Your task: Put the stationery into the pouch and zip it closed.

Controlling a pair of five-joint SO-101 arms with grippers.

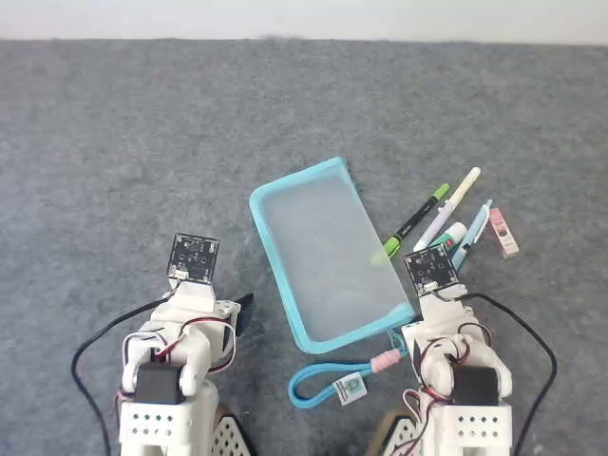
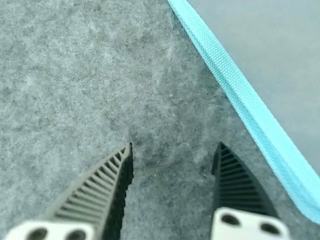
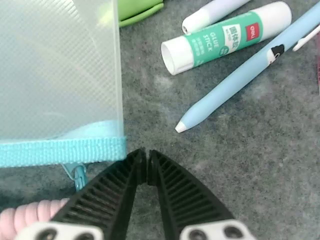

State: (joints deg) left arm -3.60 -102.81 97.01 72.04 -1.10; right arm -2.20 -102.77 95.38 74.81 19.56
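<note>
Right of centre, stationery point(image 1: 446, 211) lies outside the pouch point(image 1: 328, 256). Left pincer point(image 2: 175, 147) gapes empty; right pincer point(image 3: 147, 152), closed empty, must open for the blue pen point(image 3: 245, 75).

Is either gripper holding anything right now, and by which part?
Nothing is held. The left gripper is open beside the pouch; the right gripper is shut, empty, near its corner.

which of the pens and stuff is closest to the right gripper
The light blue pen: its pointed tip lies just ahead of the right gripper. The glue stick, lilac pen and green highlighter lie farther off.
</note>
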